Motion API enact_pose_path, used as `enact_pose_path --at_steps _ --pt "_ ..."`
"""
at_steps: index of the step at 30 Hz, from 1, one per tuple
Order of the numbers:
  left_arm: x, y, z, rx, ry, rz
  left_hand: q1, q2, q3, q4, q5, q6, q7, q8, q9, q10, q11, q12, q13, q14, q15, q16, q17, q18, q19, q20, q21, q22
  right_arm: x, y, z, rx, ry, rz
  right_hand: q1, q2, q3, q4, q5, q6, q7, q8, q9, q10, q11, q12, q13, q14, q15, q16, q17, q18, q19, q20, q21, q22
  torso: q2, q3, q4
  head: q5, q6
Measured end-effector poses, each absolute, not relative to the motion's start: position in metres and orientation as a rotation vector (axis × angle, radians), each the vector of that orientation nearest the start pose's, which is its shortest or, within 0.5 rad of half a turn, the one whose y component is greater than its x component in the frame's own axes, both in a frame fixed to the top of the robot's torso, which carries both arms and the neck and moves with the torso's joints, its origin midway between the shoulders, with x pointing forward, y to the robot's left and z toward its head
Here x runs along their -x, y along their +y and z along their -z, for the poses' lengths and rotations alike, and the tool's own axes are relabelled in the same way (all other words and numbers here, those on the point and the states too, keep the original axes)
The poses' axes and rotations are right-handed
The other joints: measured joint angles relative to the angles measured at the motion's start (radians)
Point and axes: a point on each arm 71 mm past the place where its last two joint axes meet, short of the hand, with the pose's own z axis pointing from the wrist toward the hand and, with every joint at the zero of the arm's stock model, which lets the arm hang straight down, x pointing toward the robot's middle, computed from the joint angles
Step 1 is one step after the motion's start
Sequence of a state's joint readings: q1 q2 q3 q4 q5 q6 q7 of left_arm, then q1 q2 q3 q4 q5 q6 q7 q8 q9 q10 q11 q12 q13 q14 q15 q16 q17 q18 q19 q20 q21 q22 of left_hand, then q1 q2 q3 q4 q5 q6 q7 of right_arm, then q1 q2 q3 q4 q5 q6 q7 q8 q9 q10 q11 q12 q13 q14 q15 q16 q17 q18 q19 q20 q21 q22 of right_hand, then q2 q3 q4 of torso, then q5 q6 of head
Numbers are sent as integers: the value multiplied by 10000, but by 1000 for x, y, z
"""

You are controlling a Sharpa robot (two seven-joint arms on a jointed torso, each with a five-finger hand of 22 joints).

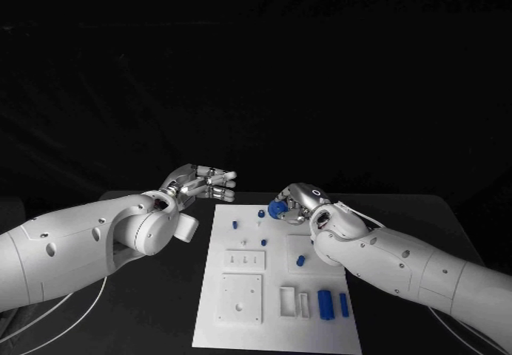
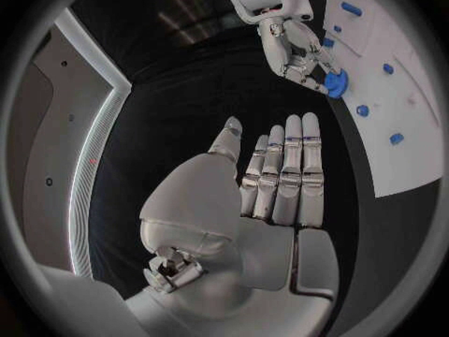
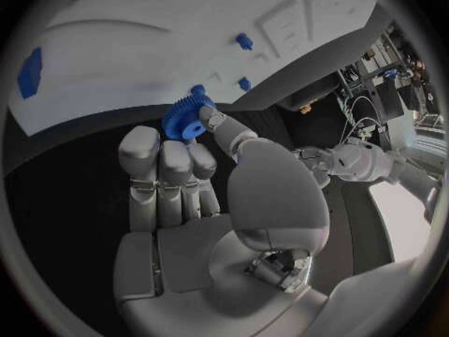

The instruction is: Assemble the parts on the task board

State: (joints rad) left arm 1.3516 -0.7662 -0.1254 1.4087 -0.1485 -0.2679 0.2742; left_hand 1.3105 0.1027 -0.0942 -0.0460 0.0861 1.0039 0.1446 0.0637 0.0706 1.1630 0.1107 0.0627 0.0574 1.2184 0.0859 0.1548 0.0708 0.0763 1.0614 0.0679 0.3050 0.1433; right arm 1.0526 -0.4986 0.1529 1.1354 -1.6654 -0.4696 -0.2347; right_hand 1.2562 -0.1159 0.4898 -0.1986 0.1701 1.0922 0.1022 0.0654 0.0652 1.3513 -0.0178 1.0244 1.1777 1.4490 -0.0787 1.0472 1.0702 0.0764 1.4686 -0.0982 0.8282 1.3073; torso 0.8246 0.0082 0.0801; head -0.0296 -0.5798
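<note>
The white task board (image 1: pixel 251 310) lies in the middle of the black table. My right hand (image 1: pixel 302 203) hovers over the board's far edge and pinches a blue gear (image 1: pixel 277 211), which the right wrist view shows as a toothed wheel (image 3: pixel 184 119) at the fingertips (image 3: pixel 208 117). The left wrist view shows the same gear (image 2: pixel 336 84) in the right hand (image 2: pixel 295 51). My left hand (image 1: pixel 203 182) floats left of the board's far corner, fingers straight and apart, holding nothing (image 2: pixel 280 174). Small blue parts (image 1: pixel 301 259) stand on the board, and blue pieces (image 1: pixel 325 304) lie at its near right.
Raised white blocks (image 1: pixel 241 296) and a slotted holder (image 1: pixel 289 301) sit on the near half of the board. Small blue pegs (image 1: pixel 261 215) stand near the far edge. Black table surface (image 1: pixel 427 222) lies on both sides of the board.
</note>
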Motion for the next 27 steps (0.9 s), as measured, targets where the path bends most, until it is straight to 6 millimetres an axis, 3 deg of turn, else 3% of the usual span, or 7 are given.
enact_pose_path --at_steps 7,19,27 --pt "-524 199 144 8854 15462 14348 0 0 0 0 0 0 0 0 0 0 0 0 0 0 0 0 0 -1 0 0 0 0 -537 -124 208 286 14591 -5364 -1 -1 -42 41 -6 4 -1 -31 11 16 16 0 0 0 0 0 -1 0 0 0 0 0 8 -5 23 56 6" --pt "-525 192 142 8733 15488 14452 0 0 0 0 0 0 0 0 0 0 0 0 0 0 0 0 0 -1 0 0 0 1 -535 -101 226 775 14814 -5363 -2 -2 -39 98 -7 59 -20 -89 15 34 34 0 -1 0 0 0 -11 0 0 0 0 0 30 -31 87 19 38" --pt "-526 188 142 8679 15518 14501 0 0 0 0 0 0 0 0 0 0 0 0 0 0 0 0 0 0 0 0 0 1 -538 -98 236 977 14986 -5142 -3 -3 -39 98 43 81 -18 -74 15 35 34 0 -2 0 0 0 -28 0 0 0 0 0 30 -49 105 -7 50"
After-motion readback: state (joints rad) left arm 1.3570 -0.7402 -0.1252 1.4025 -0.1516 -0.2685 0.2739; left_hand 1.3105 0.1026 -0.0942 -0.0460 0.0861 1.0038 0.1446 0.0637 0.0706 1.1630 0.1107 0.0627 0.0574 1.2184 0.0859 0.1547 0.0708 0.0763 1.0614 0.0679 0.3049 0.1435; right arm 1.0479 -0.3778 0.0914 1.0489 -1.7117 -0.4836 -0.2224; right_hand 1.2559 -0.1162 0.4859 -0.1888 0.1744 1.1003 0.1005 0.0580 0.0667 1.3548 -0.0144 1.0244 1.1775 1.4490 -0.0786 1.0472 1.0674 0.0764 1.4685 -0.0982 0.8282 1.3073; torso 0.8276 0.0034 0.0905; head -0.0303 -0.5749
